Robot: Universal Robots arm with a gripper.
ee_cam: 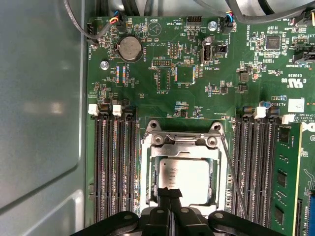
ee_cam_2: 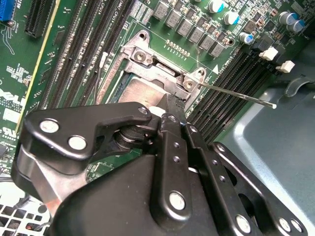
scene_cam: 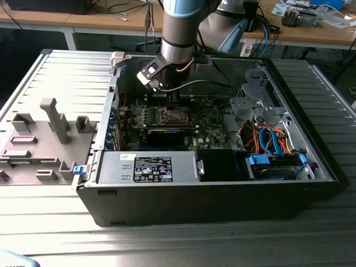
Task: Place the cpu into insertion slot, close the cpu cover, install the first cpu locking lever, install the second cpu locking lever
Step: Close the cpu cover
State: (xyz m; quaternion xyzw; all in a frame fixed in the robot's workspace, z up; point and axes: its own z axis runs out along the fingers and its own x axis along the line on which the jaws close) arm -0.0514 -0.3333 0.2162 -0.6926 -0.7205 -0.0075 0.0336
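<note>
The cpu (ee_cam: pixel 186 173) lies flat in the insertion slot (ee_cam: pixel 147 206) on the green motherboard, its silvery top showing through the window of the cpu cover (ee_cam: pixel 183 141). The cover lies down over it. My gripper (ee_cam: pixel 170 192) is shut, with its two fingertips pressed together and nothing visible between them. The tips rest at the cover's edge over the cpu, as also seen in the second wrist view, where the gripper (ee_cam_2: pixel 171 105) meets the cpu cover (ee_cam_2: pixel 147 86). A thin locking lever (ee_cam_2: pixel 236 94) stands free beside the socket. In the exterior view the gripper (scene_cam: pixel 173 102) reaches down into the open computer case.
Black memory slots (ee_cam: pixel 115 167) flank the socket on both sides. The case's grey wall (ee_cam: pixel 39 108) is close by. A drive cage with orange and blue cables (scene_cam: pixel 267 139) and a power supply (scene_cam: pixel 150 167) fill the case's near side. A grey fixture plate (scene_cam: pixel 39 139) lies at the exterior view's left.
</note>
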